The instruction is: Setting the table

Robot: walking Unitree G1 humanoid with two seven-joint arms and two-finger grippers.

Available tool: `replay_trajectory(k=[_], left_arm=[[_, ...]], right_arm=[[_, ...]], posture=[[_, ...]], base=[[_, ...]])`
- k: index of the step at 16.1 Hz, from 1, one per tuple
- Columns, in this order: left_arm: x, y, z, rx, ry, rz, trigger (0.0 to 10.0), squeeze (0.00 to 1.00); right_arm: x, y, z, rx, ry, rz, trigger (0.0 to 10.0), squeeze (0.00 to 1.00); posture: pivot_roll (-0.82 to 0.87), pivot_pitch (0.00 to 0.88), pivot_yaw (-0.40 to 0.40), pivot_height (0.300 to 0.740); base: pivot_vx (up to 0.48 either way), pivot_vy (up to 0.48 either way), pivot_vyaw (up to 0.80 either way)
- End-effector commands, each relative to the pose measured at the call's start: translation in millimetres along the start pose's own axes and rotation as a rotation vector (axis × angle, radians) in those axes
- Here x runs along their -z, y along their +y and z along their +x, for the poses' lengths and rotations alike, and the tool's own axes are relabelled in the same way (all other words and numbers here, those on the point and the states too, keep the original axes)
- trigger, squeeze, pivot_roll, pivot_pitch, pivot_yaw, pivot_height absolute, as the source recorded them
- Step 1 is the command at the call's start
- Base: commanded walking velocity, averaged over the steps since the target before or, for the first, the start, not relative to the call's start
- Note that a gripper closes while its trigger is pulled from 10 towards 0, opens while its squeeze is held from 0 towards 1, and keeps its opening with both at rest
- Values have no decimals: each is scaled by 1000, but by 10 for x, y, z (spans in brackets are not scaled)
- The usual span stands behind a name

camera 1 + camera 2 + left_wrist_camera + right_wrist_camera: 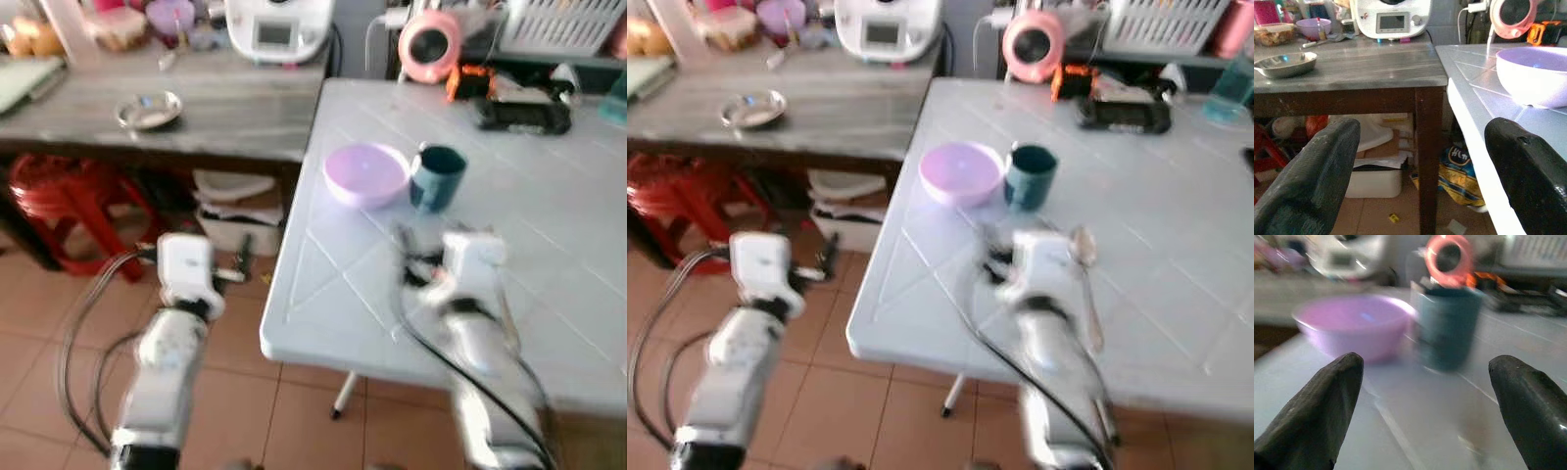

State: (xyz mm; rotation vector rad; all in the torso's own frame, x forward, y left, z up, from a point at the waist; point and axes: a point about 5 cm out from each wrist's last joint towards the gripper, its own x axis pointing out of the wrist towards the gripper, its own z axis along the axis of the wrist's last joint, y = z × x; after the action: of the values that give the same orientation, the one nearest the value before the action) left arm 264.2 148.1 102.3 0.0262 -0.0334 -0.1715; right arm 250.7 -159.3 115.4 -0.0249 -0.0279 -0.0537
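A pale lilac plastic bowl (961, 173) sits near the left edge of the white tiled-pattern worktop (1176, 294), with a dark teal mug (1030, 176) just beside it on its right. A metal spoon (1085, 279) lies nearer the robot, beside the right arm. The right tool (1425, 406) hangs over the worktop facing bowl and mug, fingers spread wide and empty. The left tool (1420, 176), also wide and empty, is off the worktop's left edge above the tiled floor (245, 352). Beyond stands a grey wooden side worktop (225, 108) carrying a steel dish (149, 110) and a white kitchen appliance (1391, 17); no writing is readable.
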Motion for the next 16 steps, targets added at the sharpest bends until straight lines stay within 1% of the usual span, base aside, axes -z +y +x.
replay_trajectory(k=[1, 2, 4, 8, 9, 10, 11, 12, 13, 14, 16], left_arm=[[5, 180, -70, -71, 14, 39, 10000, 0], [11, 234, -126, -97, 22, 32, 10000, 0], [-8, 268, -168, -112, 22, 45, 10000, 0], [-85, 263, -162, -98, 4, 49, 10000, 0], [-93, 288, -185, -110, 8, 49, 10000, 0], [-79, 326, -233, -130, 22, 56, 10000, 0], [-70, 324, -254, -130, 29, 53, 10000, 0], [-55, 286, -276, -112, 38, 44, 10000, 0], [-47, 233, -281, -89, 48, 37, 10000, 0], [-44, 195, -304, -62, 62, 29, 10000, 0], [-20, 179, -335, -34, 84, 22, 10000, 0]], right_arm=[[-77, 67, -17, -3, -26, 23, 10000, 0], [-34, 22, -83, 12, -8, 18, 10000, 0], [-3, -30, -131, 19, 9, 4, 10000, 0], [-126, 41, -19, -17, -25, -16, 10000, 0], [-145, 14, 0, 9, -25, -14, 10000, 0], [-95, -13, -15, 38, 10, 44, 10000, 0], [-82, -2, -30, 30, 15, 45, 10000, 0], [-87, 32, -34, -4, 5, 10, 10000, 0], [-105, 42, 4, -16, -3, -2, 10000, 0], [-129, -4, 45, 24, -1, -12, 10000, 0], [-148, -22, 58, 25, -1, -19, 10000, 0]], posture=[[-47, 0, 17, 740], [-41, 0, 13, 740], [-40, 3, 6, 740], [-30, 31, -2, 740], [-26, 34, -4, 740], [-20, 41, -3, 740], [-20, 45, 1, 740], [-19, 51, 7, 740], [-21, 55, 12, 740], [-24, 66, 18, 740], [-26, 78, 26, 740]], base=[[0, 0, 0], [0, 0, 0], [0, 0, 0], [0, 0, 0], [0, 0, 0], [0, 0, 0], [0, 0, 0], [0, 0, 0], [0, 0, 0], [0, 0, 0], [0, 0, 0]])
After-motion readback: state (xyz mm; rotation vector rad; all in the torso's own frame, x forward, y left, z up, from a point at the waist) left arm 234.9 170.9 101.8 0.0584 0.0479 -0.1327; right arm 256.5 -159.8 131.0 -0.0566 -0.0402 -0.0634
